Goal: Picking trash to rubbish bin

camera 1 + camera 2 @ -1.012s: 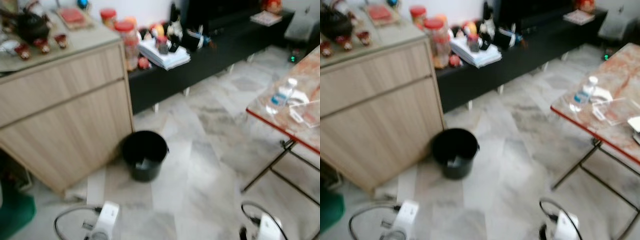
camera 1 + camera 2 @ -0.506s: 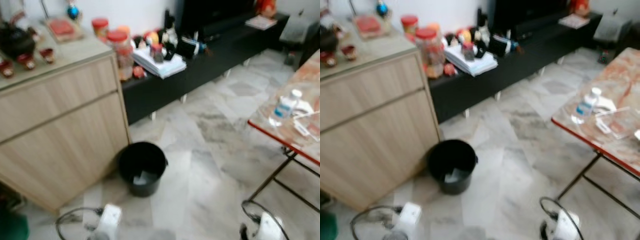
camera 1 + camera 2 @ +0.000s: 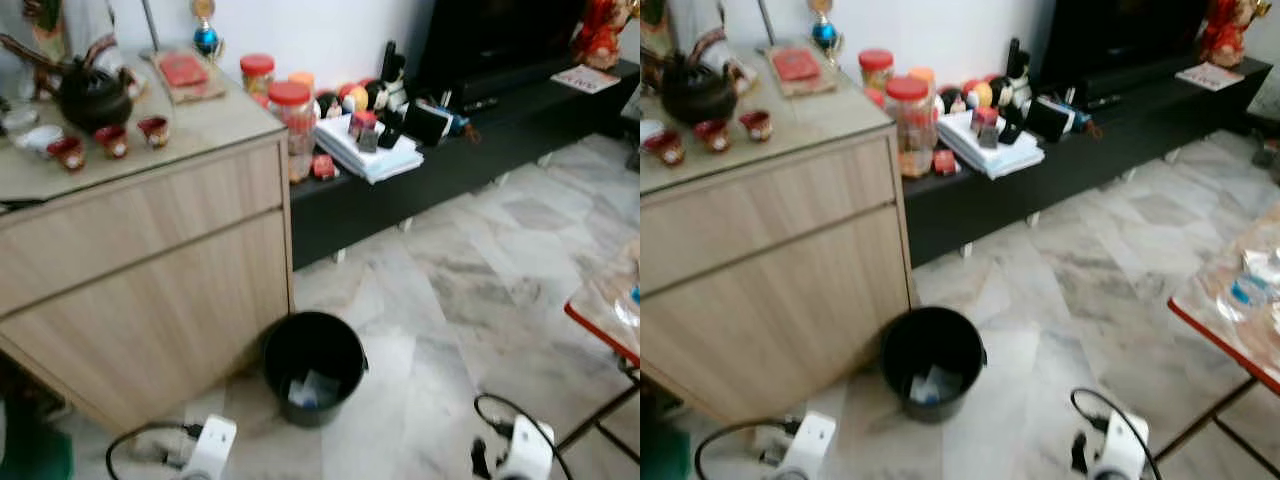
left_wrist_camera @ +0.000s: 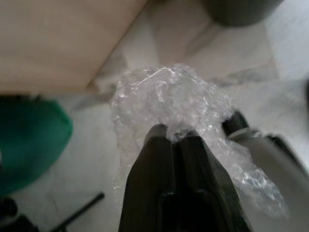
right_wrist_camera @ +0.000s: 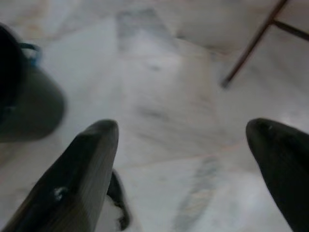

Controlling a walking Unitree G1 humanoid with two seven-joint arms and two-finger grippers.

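Pressed together, the left gripper [image 4: 174,137] fingers pinch a crumpled wad of clear plastic wrap [image 4: 164,99] in the left wrist view; the wrap bulges out beyond and around the fingertips. Past it lie the marble floor [image 4: 145,48], the foot of a wooden cabinet [image 4: 58,38], the base of the black rubbish bin [image 4: 241,9] further off, and something green [image 4: 29,140] to one side.

Spread wide with nothing between them, the right gripper [image 5: 186,130] fingers hang over bare marble in the right wrist view, with the dark bin wall [image 5: 24,106] off beyond one finger and a thin table leg [image 5: 253,41] beyond the other.

From the head cameras, both white wrists sit low, the bin [image 3: 314,366] on the floor between and ahead of them, beside the cabinet [image 3: 140,280]; scraps of paper lie inside it.
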